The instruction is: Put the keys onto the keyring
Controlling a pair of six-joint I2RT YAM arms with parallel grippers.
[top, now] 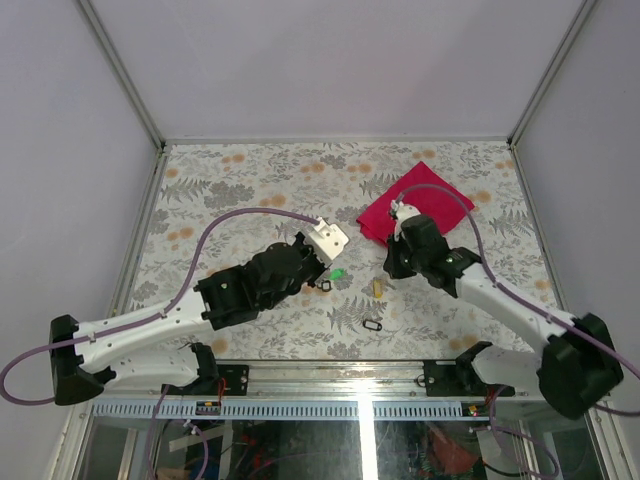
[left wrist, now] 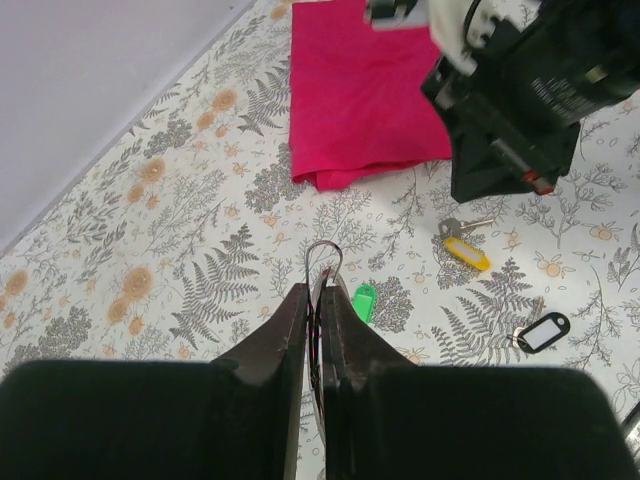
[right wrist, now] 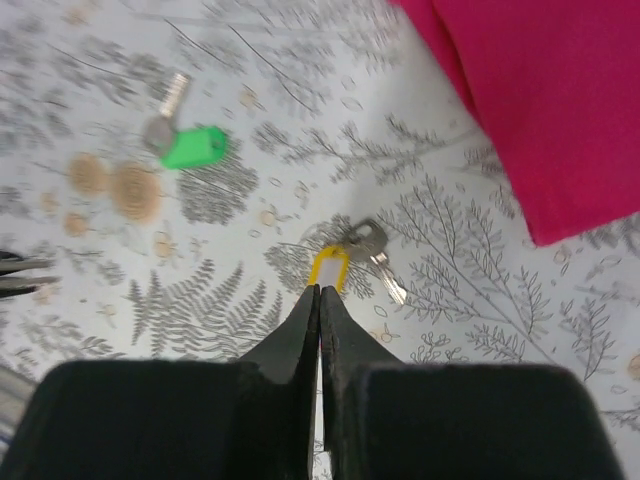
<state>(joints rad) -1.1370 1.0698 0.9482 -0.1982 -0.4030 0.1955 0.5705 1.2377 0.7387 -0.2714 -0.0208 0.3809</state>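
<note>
The top external view looks steeply down from above and behind the arm bases. From well off, it takes in the whole floral counter [top: 250,170]. The left wrist view sits fairly high over the counter, facing forward past its own jaws toward the red cloth [left wrist: 360,90] and the right arm [left wrist: 510,90]. The right wrist view is nearer and tilts down over its jaws. All three views share the cloth's edge and the green key tag [right wrist: 195,148].
</note>
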